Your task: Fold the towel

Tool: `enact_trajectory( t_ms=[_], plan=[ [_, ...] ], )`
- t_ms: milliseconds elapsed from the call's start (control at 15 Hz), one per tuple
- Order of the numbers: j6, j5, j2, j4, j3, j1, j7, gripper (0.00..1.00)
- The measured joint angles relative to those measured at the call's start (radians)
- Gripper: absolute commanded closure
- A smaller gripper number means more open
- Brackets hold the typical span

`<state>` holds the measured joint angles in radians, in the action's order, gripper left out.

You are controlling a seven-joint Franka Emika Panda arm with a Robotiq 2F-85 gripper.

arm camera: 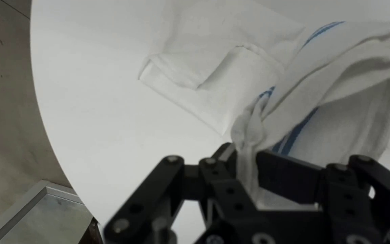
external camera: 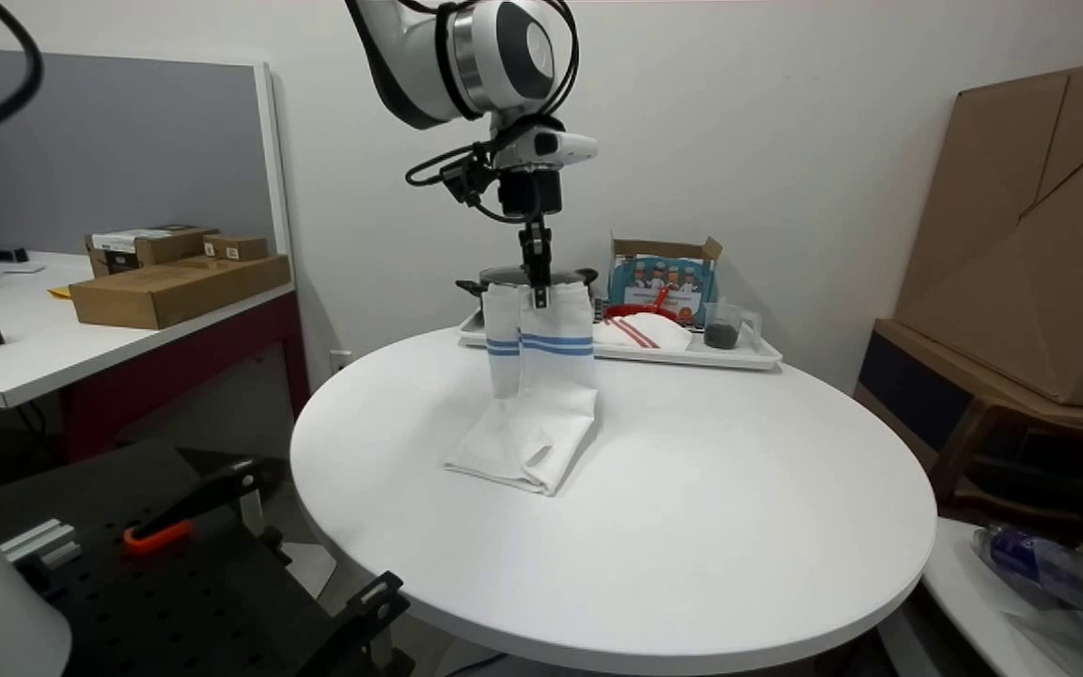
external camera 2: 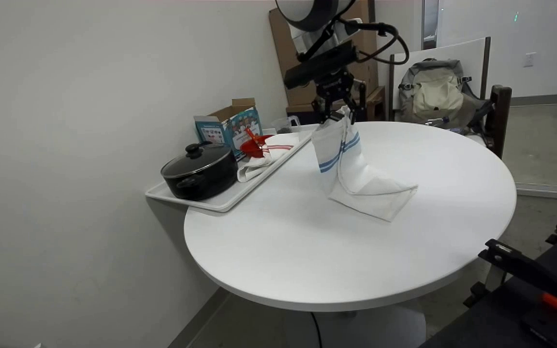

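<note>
Here, pinching the creased, blue-striped towel in the black gripper above the smooth, round white table.

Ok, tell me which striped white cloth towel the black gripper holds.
The blue-striped towel, pinched in the gripper; the red-striped towel lies on the white rectangular tray.

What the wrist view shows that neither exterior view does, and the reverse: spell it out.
Only the wrist view looks down, close up, on the gathered ridge of the blue-striped towel pinched in the claw. Only the exterior views show the lidded pot, the tray and the printed box. Shared: towel, claw, white table.
</note>
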<state>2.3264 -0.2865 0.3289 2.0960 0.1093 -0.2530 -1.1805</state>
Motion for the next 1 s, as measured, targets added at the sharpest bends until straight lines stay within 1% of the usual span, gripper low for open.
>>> enact_trajectory(
  t_ms=[133,333,467,733,1000],
  plan=[
    [0.017,-0.028,-0.016,0.037,-0.005,0.011,0.009,0.96],
    [0.042,-0.084,-0.009,0.085,-0.008,0.019,0.019,0.93],
    [0.055,-0.142,0.016,0.108,-0.008,0.021,0.019,0.93],
    [0.080,-0.284,0.096,0.126,0.008,0.023,0.032,0.94],
    [0.086,-0.366,0.157,0.132,0.016,0.047,0.151,0.93]
  ],
)
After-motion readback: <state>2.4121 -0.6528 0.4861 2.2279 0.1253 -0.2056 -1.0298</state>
